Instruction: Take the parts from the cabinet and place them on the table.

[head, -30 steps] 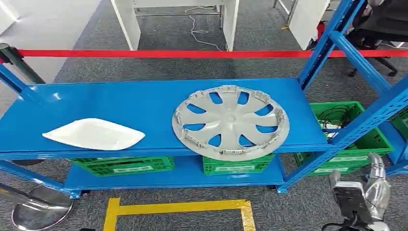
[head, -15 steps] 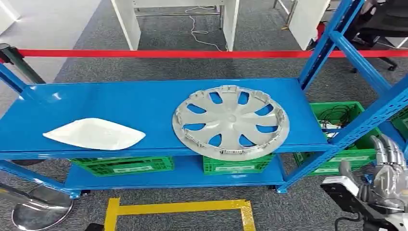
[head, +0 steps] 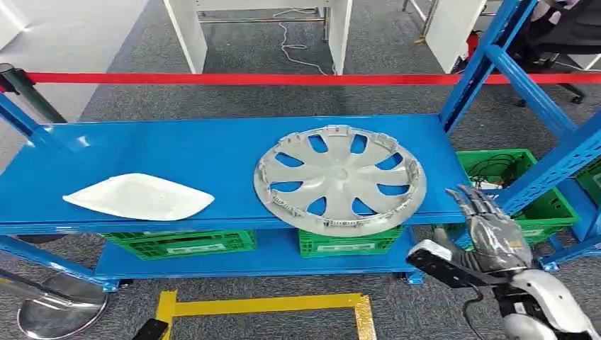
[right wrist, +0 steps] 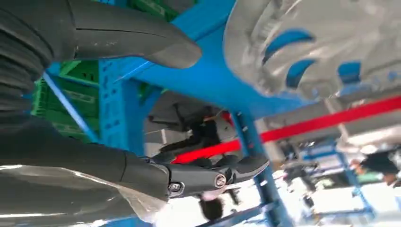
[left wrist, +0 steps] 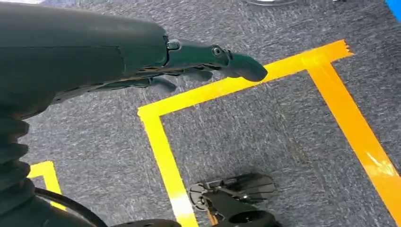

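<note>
The empty, spread right hand is hovering at four o'clock of the wheel cover, probably for grasping its rim; the left hand is hanging empty, fingers extended.

Head view: bright, even overhead light, sharp focus, soft shadows. Faint glare on the blue shelf at far left. Right wrist view: motion-blurred, hubcap smeared, background overexposed. Left wrist view: dimmer, floor sharp, hand dark and underexposed.
</note>
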Robot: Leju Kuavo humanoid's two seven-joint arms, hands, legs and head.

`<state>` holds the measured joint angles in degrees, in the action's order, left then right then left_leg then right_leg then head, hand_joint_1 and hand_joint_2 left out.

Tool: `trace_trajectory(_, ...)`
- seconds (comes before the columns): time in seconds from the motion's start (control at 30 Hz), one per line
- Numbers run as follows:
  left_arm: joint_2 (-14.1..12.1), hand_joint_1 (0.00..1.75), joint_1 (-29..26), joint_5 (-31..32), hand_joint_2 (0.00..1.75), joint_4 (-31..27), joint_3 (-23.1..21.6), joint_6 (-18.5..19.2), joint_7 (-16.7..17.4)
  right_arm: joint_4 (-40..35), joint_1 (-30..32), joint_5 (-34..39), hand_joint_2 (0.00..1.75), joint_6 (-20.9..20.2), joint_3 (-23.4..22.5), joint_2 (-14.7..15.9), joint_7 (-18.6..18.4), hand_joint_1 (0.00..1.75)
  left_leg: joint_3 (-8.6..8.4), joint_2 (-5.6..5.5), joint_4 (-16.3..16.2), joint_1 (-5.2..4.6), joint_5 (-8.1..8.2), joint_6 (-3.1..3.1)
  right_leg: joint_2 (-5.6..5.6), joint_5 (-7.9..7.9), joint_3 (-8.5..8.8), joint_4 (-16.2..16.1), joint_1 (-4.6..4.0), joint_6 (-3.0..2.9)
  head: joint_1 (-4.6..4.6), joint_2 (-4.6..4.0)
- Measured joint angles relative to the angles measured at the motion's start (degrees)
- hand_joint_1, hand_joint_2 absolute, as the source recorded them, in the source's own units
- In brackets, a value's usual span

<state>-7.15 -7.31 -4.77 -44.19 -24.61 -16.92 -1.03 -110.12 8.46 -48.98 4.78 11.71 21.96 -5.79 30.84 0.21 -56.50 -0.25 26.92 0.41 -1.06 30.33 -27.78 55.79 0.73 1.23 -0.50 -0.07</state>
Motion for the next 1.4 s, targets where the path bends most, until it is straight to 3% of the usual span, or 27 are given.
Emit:
trace_trajectory(0.37,1.7,0.0,1.9,5.3,1.75,2.7,3.1,2.9,0.7,8.1,-13.5,1.6,1.75,-11.2,11.9,3.2,-2.2,0.0,0.09,0.0,0.0,0.0,-0.02,0.0,0.0,-0.03,-0.05,0.0,0.0,0.04,-0.02,0.0)
trace_trajectory(0.8,3.4,0.0,3.9,11.0,1.75,4.9,6.8,6.1,0.7,18.1,-27.8,4.1,1.75,-21.5,24.1,4.7,-2.7,0.0,0.15,0.0,-0.1,0.01,-0.04,0.01,0.0,-0.04,-0.1,0.0,0.0,0.05,0.02,0.0)
trace_trajectory(1.0,3.7,0.0,4.2,12.0,1.75,5.6,7.2,6.6,0.7,20.4,-30.4,4.4,1.75,-23.2,26.5,4.9,-2.9,0.0,0.22,0.01,-0.2,0.01,-0.04,0.01,0.04,-0.08,-0.17,0.0,0.0,0.11,0.0,0.0)
trace_trajectory(1.4,4.0,0.0,4.3,12.6,1.75,7.0,7.8,6.7,0.0,23.5,-32.5,4.5,1.75,-22.6,29.4,5.7,-2.3,0.0,0.25,0.01,-0.2,0.0,-0.04,0.01,0.08,-0.09,-0.18,0.0,0.0,0.12,0.0,0.0)
